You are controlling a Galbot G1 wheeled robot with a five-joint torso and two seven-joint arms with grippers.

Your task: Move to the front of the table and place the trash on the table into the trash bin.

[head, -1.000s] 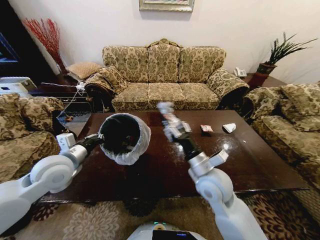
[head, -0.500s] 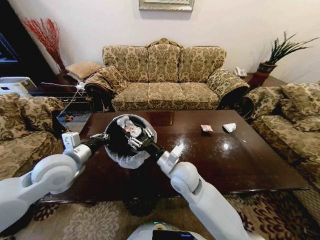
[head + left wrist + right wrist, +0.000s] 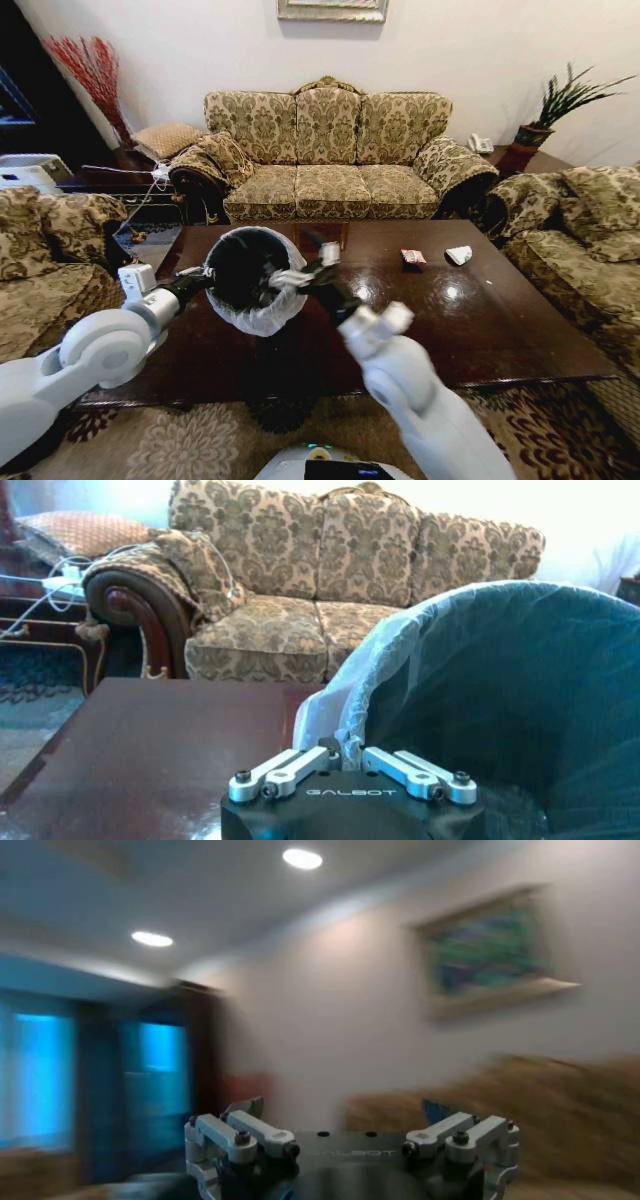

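While left gripper [image 3: 343,759] clamps 1 trash bin [image 3: 250,277], 2 trash [image 3: 413,257] scraps on table [image 3: 500,320]

Home living room. Patterned three-seat sofa [image 3: 325,150] against white wall, framed picture [image 3: 333,9] above it. Matching armchairs left [image 3: 45,250] and right [image 3: 585,235] of sofa. Dark wood coffee table [image 3: 480,320] in front of sofa. Potted plant [image 3: 550,115] right of sofa, red dried branches [image 3: 92,68] left. Patterned rug [image 3: 180,440] underfoot.
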